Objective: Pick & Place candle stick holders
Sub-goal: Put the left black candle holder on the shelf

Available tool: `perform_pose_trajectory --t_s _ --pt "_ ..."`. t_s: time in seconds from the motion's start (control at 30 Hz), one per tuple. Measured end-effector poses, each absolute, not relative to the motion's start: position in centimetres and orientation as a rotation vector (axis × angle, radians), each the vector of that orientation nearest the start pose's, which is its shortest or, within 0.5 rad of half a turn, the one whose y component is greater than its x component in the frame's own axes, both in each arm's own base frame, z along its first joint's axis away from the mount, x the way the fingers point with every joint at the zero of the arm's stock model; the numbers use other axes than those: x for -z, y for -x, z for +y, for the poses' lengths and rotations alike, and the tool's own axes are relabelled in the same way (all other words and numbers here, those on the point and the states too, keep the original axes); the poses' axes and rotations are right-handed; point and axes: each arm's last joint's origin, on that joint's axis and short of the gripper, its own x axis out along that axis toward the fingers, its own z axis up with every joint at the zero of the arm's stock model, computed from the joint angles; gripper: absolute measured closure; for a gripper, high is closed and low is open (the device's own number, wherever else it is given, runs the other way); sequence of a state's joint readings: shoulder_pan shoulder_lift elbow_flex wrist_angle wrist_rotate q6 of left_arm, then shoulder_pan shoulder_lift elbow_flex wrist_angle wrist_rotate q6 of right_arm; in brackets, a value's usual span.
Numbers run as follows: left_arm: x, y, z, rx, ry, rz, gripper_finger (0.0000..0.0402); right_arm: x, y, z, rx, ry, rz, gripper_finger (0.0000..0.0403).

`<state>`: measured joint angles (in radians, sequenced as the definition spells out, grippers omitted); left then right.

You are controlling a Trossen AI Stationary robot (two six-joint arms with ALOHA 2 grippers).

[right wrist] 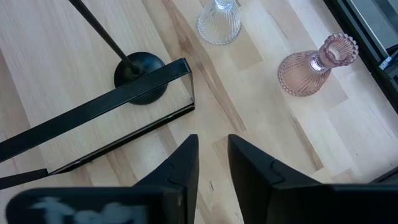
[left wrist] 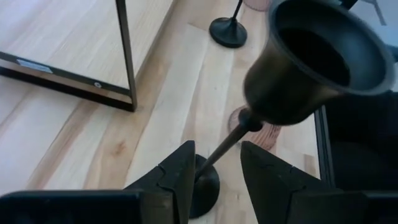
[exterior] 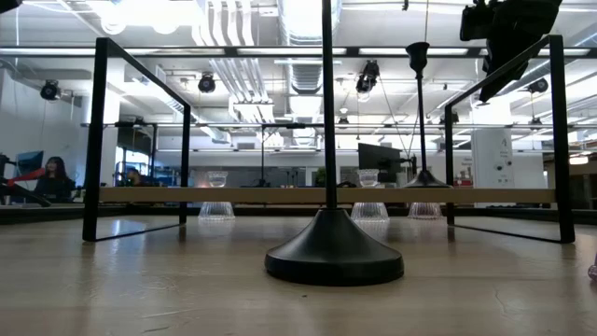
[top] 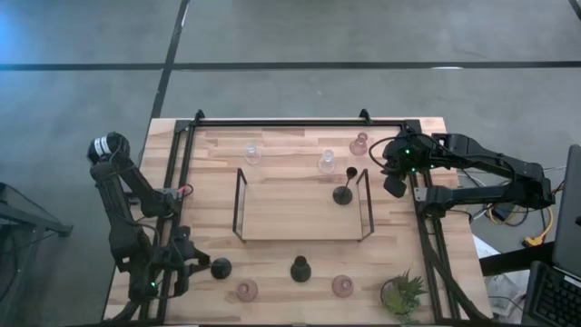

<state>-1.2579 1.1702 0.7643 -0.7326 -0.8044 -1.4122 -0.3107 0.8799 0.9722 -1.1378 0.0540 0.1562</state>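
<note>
Black candle stick holder [top: 221,268] at the table's near-left edge, stem between the parted fingers of the left gripper [left wrist: 216,180], not clamped, second black holder [top: 342,193] on the framed wooden tray [top: 300,222], right gripper [right wrist: 212,163] slightly open, empty, above the tray's right rail, pink glass holder [right wrist: 316,64] just beyond.

Left hand [top: 207,269] raised at near-left, fingers apart — right hand [top: 396,182] raised, parted.
</note>
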Motion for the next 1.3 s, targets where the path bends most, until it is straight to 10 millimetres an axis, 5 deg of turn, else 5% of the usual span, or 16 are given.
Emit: perform_pose_trajectory --t_s 0.47,0.83,0.93,1.1,1.3 --pt "-21.6 -8.4 -18.4 -0.079 0.329 0.612 0.0278 -30.6 -13.2 -4.4 0.412 -0.275 1.016 0.032" --pt "-21.4 -8.6 -18.6 -0.027 0.226 0.588 0.0384 -30.6 -13.2 -4.4 0.413 -0.275 1.016 0.0339" --pt "-21.7 -8.6 -18.6 -0.026 0.229 0.575 0.0385 -30.6 -13.2 -4.4 0.413 -0.275 1.016 0.0339" --pt "-24.4 -8.8 -18.7 0.004 0.251 0.533 0.0386 -30.6 -13.2 -4.4 0.413 -0.275 1.015 0.033" --pt "-30.5 -9.0 -18.8 0.062 0.116 0.369 0.0386 -30.6 -13.2 -4.4 0.413 -0.275 1.015 0.0319"
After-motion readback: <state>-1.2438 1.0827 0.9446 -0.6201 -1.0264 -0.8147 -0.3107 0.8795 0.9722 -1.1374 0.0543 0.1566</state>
